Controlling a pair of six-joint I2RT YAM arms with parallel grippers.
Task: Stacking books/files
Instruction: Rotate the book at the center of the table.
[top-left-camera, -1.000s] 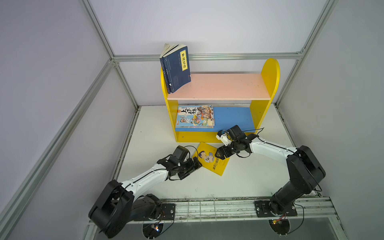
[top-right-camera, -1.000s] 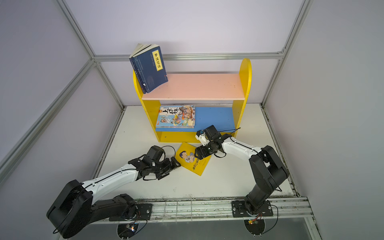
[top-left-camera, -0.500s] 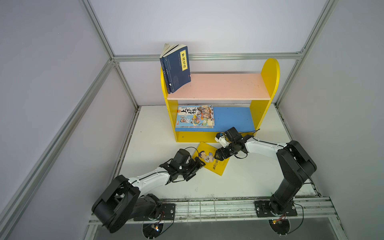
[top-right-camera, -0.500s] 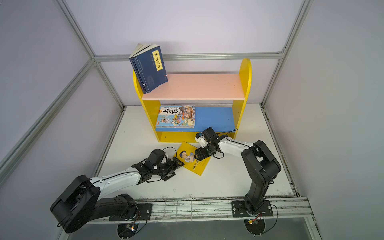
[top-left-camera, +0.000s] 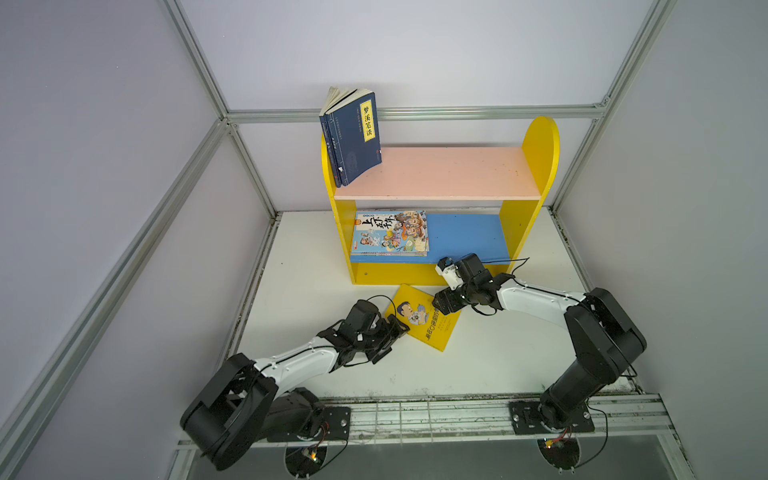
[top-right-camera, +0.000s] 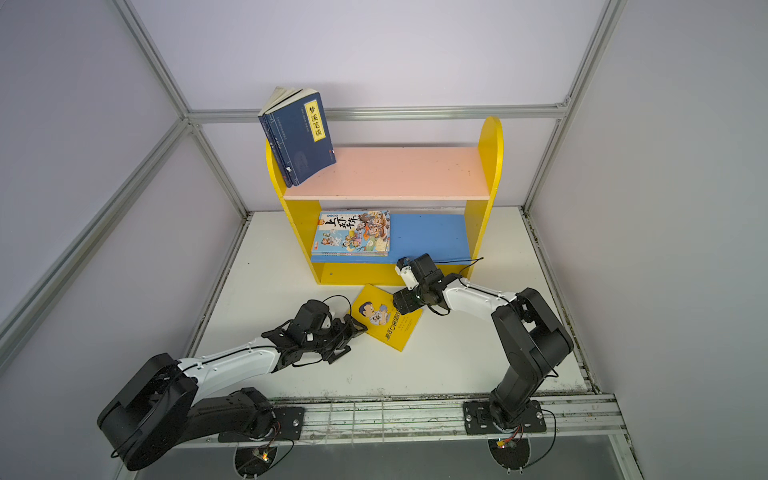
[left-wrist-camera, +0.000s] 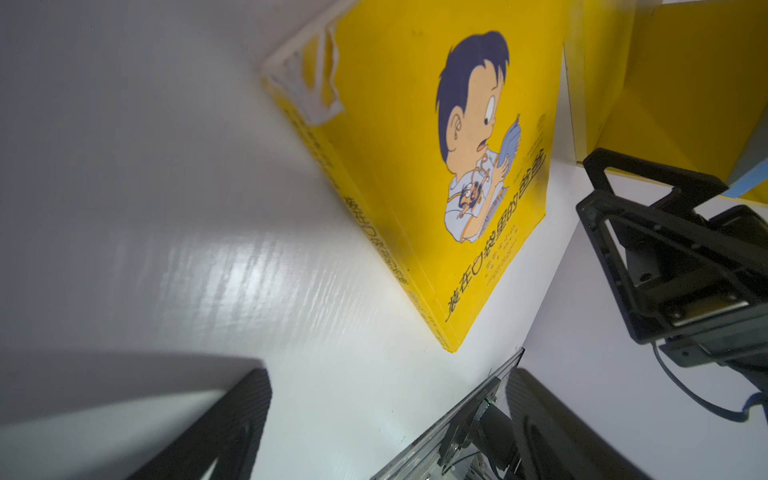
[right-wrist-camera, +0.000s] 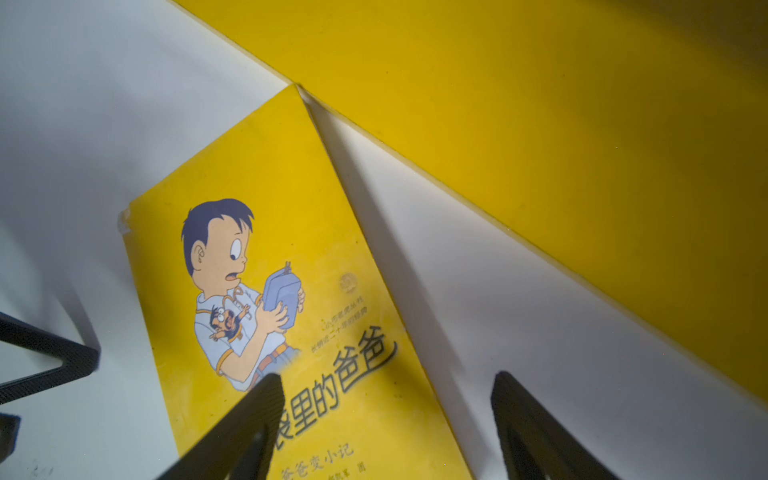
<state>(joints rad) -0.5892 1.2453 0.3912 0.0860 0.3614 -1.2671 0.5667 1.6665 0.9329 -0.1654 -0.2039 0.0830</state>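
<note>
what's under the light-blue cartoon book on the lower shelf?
Under the light-blue cartoon book, thin edges of more books show along the front, all lying flat on the blue shelf board. Their covers are hidden, and how many there are is unclear.

Navy book (top-left-camera: 358, 141): yellow strip (top-left-camera: 367, 120) reads 梦溪笔谈
Yellow book (left-wrist-camera: 395, 166): title 装在口袋里的爸爸 — smaller line below, 爸爸变小记
Comic book (top-left-camera: 390, 232): big black characters — too small to read

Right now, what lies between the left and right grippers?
The yellow cartoon-boy book, flat on the table, as both top views show.
</note>
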